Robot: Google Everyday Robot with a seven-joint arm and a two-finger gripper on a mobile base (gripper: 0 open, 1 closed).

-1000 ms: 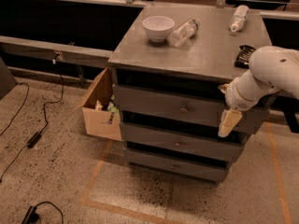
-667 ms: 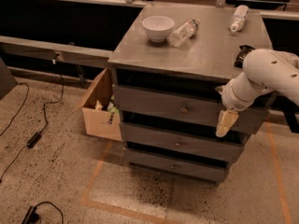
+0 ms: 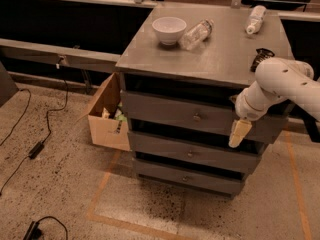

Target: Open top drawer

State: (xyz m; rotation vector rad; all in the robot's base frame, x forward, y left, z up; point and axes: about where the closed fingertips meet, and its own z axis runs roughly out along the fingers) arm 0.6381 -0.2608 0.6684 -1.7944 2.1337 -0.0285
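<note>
In the camera view, the top drawer [image 3: 165, 113] sat just under the worktop [image 3: 215, 54] of a grey cabinet, above 2 shallower drawers [image 3: 165, 146]. Its flat front faced the camera and a little to the left. Its long axis ran level from left to right, with 1 small round knob [image 3: 197, 117] at the centre. The front lay roughly in line with the fronts below it.

The gripper [image 3: 240, 133] hung pointing down in front of the drawer's right end, to the right of the knob and apart from it. Its jaws stood wide open; whether it touched the front could not be told. The white arm [image 3: 280, 84] came in from the right edge, cut off there, and hid the drawer's right corner.

On the worktop stood 1 white bowl [image 3: 169, 30] with a clear bottle [image 3: 196, 34] lying just beside it. Another bottle [image 3: 255, 19] lay at the far right corner, and a dark object [image 3: 261, 58], hard to make out, sat near the arm. An open cardboard box [image 3: 107, 129] stood on the floor against the cabinet's left side. Cables [image 3: 35, 149] trailed further left, and orange tape lines [image 3: 107, 176] ran before the cabinet.
</note>
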